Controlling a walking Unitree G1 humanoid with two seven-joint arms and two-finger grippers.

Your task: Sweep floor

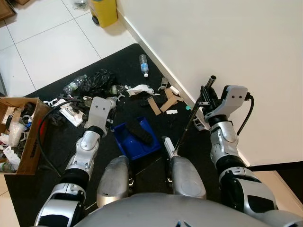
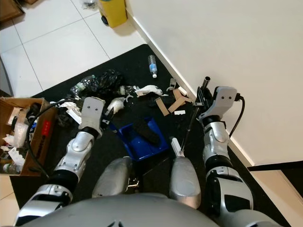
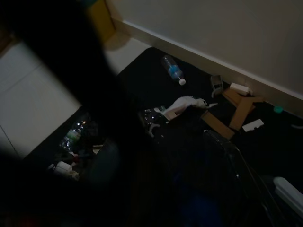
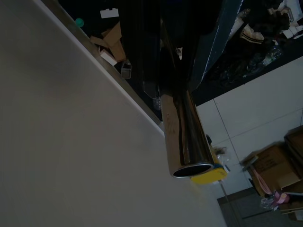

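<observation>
Right claw clamped on broom handle by the wall; litter on black mat.

Right claw [image 1: 207, 96] closed round the metal broom handle [image 1: 189, 120], which slants down toward the robot's feet. Blue dustpan [image 1: 137, 137] lies on the black mat [image 1: 123, 59] with a dark brush in it. Left claw [image 1: 110, 105] reaches over the mat just beside the dustpan; finger spread cannot be told. Beyond: plastic bottle [image 1: 144, 65], cardboard scraps [image 1: 161, 104], black bag [image 1: 97, 80]. Cardboard box [image 1: 29, 142] at left; yellow bin [image 1: 104, 12] by the wall.
</observation>
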